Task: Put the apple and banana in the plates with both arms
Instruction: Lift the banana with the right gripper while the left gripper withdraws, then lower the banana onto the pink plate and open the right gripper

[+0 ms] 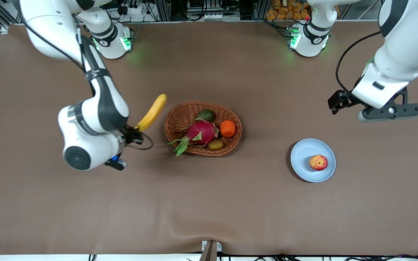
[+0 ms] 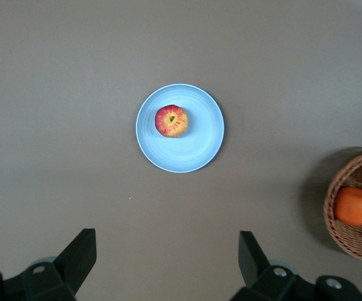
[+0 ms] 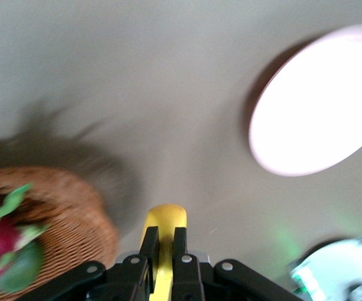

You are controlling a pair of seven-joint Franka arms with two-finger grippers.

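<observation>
The apple (image 1: 318, 162) (image 2: 171, 121) lies on the pale blue plate (image 1: 301, 156) (image 2: 196, 150). My left gripper (image 1: 392, 110) (image 2: 167, 241) hangs open and empty over the bare table toward the left arm's end, apart from that plate. The yellow banana (image 1: 153, 111) (image 3: 165, 219) is up in the air with my right gripper (image 1: 136, 131) (image 3: 165, 233) shut on one end; it is over the table beside the wicker basket (image 1: 180, 112). The pale pink plate (image 3: 319, 100) shows only in the right wrist view; in the front view it is hidden.
The oval basket (image 3: 74, 207) (image 2: 344, 232) in the middle of the table holds a pink dragon fruit (image 1: 201, 132), an orange (image 1: 227, 128), a green fruit (image 1: 206, 115) and a small brown one (image 1: 216, 145). A brown cloth covers the table.
</observation>
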